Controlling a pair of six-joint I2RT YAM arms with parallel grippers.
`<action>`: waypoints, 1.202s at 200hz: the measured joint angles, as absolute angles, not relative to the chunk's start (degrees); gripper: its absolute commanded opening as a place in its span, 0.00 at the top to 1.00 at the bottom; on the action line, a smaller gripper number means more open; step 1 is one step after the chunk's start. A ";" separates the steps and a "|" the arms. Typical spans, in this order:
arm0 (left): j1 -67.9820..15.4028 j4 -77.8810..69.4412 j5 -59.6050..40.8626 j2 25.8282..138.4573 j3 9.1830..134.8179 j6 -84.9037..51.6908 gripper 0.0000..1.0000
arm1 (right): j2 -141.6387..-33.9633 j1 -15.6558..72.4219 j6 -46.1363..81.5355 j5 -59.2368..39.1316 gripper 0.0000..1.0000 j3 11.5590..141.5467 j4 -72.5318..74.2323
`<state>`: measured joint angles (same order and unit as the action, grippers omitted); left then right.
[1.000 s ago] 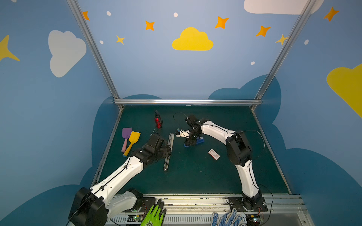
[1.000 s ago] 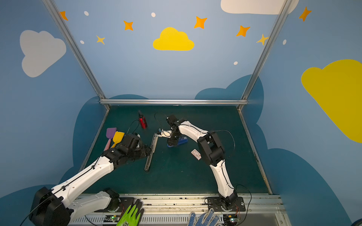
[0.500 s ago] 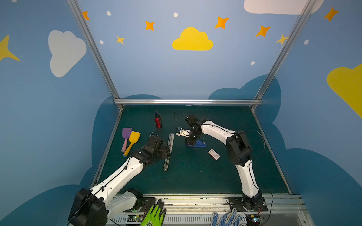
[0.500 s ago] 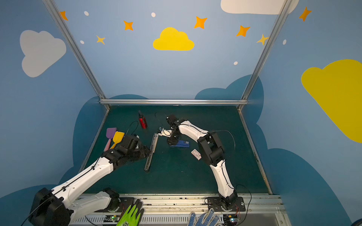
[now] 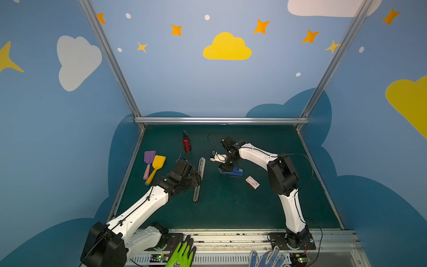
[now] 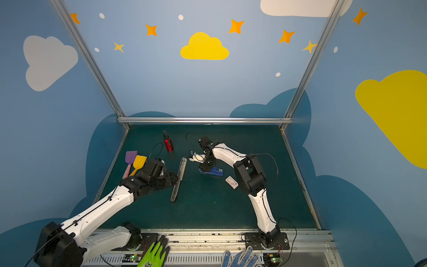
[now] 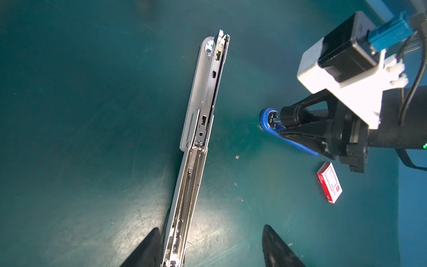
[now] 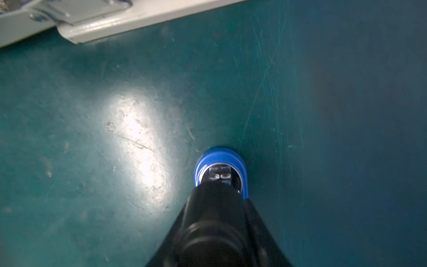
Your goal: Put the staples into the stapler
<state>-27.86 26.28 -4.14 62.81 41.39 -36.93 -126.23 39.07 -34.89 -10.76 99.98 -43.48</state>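
A long grey stapler lies unfolded flat on the green mat, its spring channel showing. My left gripper is open at its near end, which lies beside one finger. To the right lies a small blue stapler with a black top. My right gripper is shut on that black top. The staples stay hidden in their shut red-and-white box, which lies flat and untouched right of the blue stapler.
A red bottle stands near the back. Purple and yellow spatulas lie by the left wall. A green glove and a blue-dotted glove lie on the front rail. Metal frame rails border the mat.
The blue stapler still lies flat on the mat. My right gripper's jaws have narrowed round its black top. The left arm has barely moved.
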 measured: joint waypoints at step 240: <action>-21.96 1.87 -34.61 68.58 43.18 -49.84 0.46 | -84.38 41.08 -31.92 -28.38 1.00 67.18 -21.15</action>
<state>-21.96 1.87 -34.61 68.58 43.18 -49.84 -84.38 41.08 -31.92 -28.38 67.18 -21.15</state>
